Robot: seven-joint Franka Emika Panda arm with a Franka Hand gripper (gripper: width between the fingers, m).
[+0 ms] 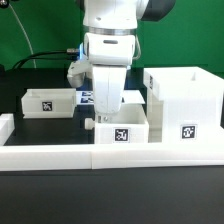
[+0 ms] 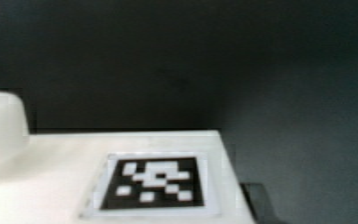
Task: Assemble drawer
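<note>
The gripper hangs low at the middle tray, whether spread or pinching I cannot tell, so grasping this tray seems the step in hand, and next it likely needs lifting and sliding into the box housing just beside it.

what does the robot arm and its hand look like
The arm is glossy white and rounded, with a thin dark seam between segments and a black part near the top. The hand is white and boxy, with a small grey unit on its side.
</note>
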